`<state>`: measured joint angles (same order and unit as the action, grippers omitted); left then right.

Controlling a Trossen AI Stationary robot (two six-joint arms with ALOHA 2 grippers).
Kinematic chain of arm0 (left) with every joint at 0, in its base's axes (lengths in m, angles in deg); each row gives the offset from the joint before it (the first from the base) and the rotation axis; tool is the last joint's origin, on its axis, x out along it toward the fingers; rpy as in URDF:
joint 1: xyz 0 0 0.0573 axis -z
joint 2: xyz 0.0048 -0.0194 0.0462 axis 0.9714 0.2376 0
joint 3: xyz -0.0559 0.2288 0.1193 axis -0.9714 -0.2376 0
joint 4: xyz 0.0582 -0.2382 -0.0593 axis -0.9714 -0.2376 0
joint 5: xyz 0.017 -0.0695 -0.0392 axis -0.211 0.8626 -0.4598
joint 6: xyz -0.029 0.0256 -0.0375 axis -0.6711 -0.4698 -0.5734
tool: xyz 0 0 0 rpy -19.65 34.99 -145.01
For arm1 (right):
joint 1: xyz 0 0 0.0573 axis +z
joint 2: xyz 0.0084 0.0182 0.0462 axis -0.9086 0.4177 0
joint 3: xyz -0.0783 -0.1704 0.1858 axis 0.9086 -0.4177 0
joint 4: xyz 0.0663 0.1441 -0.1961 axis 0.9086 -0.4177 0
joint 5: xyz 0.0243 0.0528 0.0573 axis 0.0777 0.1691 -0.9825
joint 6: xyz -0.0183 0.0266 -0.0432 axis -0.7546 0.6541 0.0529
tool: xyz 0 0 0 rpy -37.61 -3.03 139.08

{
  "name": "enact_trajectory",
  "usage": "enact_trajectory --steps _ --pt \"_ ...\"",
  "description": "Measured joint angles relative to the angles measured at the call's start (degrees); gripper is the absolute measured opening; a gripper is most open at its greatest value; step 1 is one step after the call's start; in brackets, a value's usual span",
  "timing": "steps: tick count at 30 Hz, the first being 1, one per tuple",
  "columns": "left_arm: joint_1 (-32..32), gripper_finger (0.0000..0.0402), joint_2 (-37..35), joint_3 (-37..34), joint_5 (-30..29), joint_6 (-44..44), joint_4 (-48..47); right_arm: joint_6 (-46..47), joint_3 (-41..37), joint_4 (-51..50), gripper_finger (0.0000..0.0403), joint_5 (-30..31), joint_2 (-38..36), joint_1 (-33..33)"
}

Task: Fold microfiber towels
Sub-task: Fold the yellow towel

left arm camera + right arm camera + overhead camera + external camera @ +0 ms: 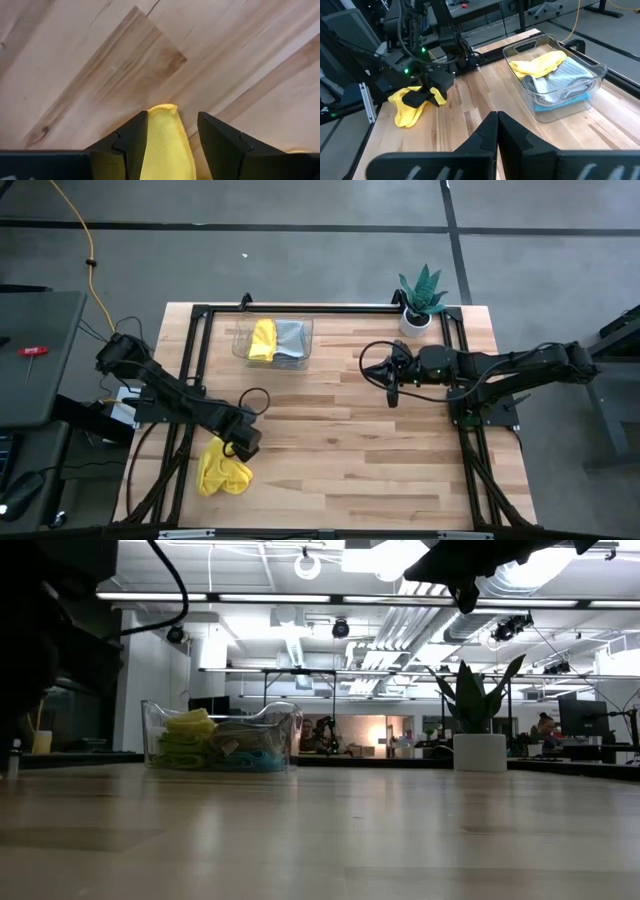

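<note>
Working step: I am judging this as the start of the fold, with one yellow towel [222, 469] out on the bench [340, 440] and not yet flattened.
Left tool: my left tool [240, 443] is sitting low at the near left part of the bench, its fingers [131, 145] partly open with a fold of the yellow towel lying between them. I am reading that as an edge not yet pinched, with the fingers still apart around it.
Why so: I am taking the cloth by its edge because a corner or hem is what I need for drawing it out flat.
Yellow towel: it is lying crumpled near the bench's front left edge, bunched up, not spread.
Right tool: my right tool [391, 385] is hovering over the far right part of the bench, fingers pressed together and holding nothing, well apart from the cloth; I am keeping it waiting.
Tray: the clear tray [240, 345] is standing at the far side, holding another yellow towel [263, 340] on top of a grey towel [290, 338], with something teal showing beneath in the right wrist view.
Plant: the potted plant [420, 302] is standing at the far right corner, out of the working area.
Risk: I am expecting the plush cloth to slip if the pinch is shallow.
</note>
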<state>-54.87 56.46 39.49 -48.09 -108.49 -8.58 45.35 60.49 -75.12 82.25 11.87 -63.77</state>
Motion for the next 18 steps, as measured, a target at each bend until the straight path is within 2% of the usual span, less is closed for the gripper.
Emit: enact_trajectory --steps 5,9,12,16,18 --pt "0.00 0.0163 2.26 0.16 -0.85 -0.56 0.73 0.06 0.00 -0.08 0.0000 -0.01 0.43 0.00" --pt "0.04 0.0148 3.90 0.35 -0.93 0.55 0.54 0.00 0.00 -0.20 0.0000 -0.02 0.56 0.00" --pt "0.02 0.0110 3.92 0.39 -1.05 2.40 0.52 -0.01 0.00 -0.21 0.0000 -0.02 0.56 0.00" --pt "-0.98 0.0024 2.22 0.99 -2.90 7.08 -0.90 -0.03 0.00 -0.21 0.0000 -0.02 0.56 -0.02" --pt "-2.45 0.0010 0.42 1.99 -4.25 9.67 -1.46 -0.03 0.00 -0.21 0.0000 -0.02 0.56 0.00"
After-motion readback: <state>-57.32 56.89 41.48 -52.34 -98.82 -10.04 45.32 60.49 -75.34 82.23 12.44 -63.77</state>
